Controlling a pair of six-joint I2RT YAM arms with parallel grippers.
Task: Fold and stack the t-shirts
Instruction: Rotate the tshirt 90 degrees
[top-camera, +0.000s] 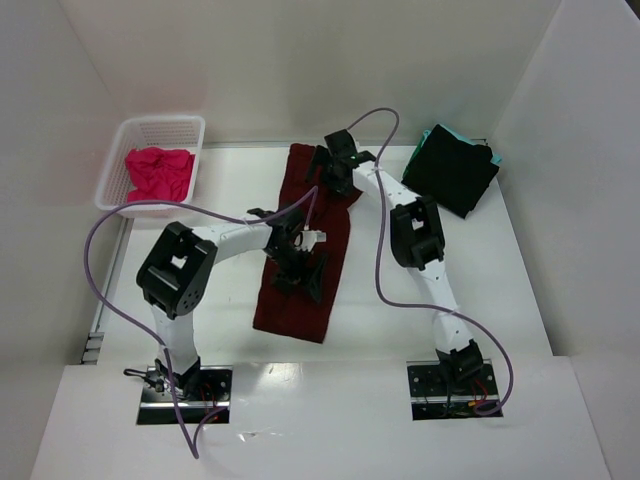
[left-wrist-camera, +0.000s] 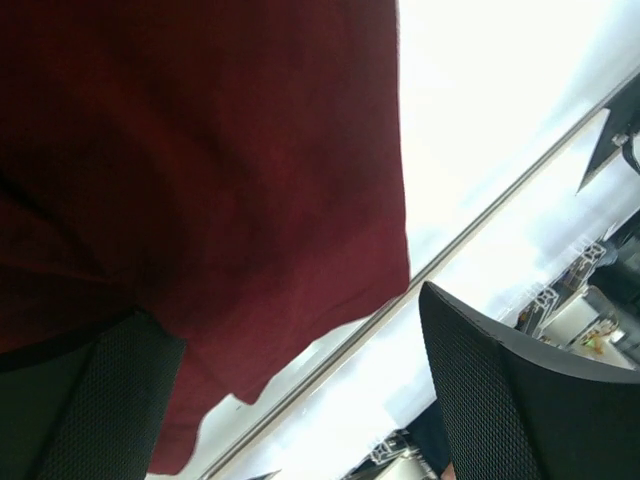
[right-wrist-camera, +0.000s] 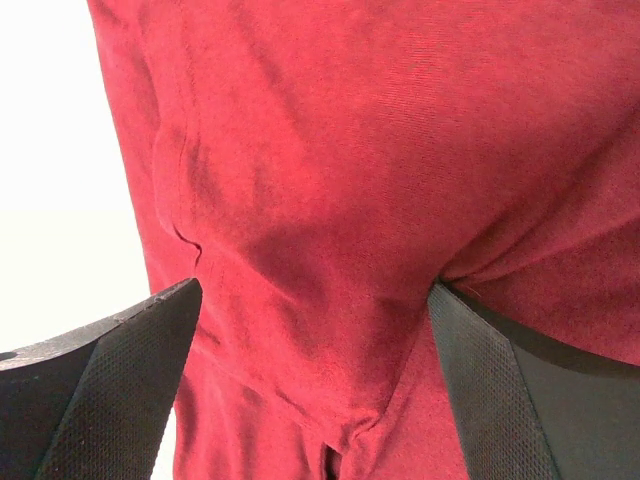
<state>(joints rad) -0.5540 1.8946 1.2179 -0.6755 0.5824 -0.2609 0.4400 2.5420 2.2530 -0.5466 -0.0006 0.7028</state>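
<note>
Maroon t-shirt: the maroon t-shirt (top-camera: 300, 300) lies flat on the surface (top-camera: 230, 185) as one long narrow strip. I judge it is already folded lengthwise and waiting for the cross fold.

Left gripper: the left gripper (top-camera: 303, 278) sits low over the middle of the maroon t-shirt. Its jaws are spread wide and hold nothing.

Left wrist view: one finger (left-wrist-camera: 100, 400) is at the cloth. The other finger (left-wrist-camera: 500, 400) is over the cloth too. The hem lies beyond them, so I take it I am over the cloth to pinch it.

Right gripper: the right gripper (top-camera: 332, 172) is at the far end of the maroon t-shirt. Its jaws are also parted and nothing is clamped.

Right wrist view: both pads rest down on the cloth with fabric filling the gap. A small pucker has gathered against one pad (right-wrist-camera: 520, 400).

Why held so: with one gripper at mid-length and one at the far end, I can bring the far end over towards the near end.

Stack: the black t-shirt (top-camera: 452, 170) lies folded on the teal t-shirt (top-camera: 493, 156), to the right of the maroon t-shirt's far end and well apart from it.

Basket: the basket (top-camera: 160, 122) is to the left of that same far end. The pink t-shirt (top-camera: 158, 172) is bunched inside it, unfolded.

Progress: I judge two shirts done, one in hand and one to come.
</note>
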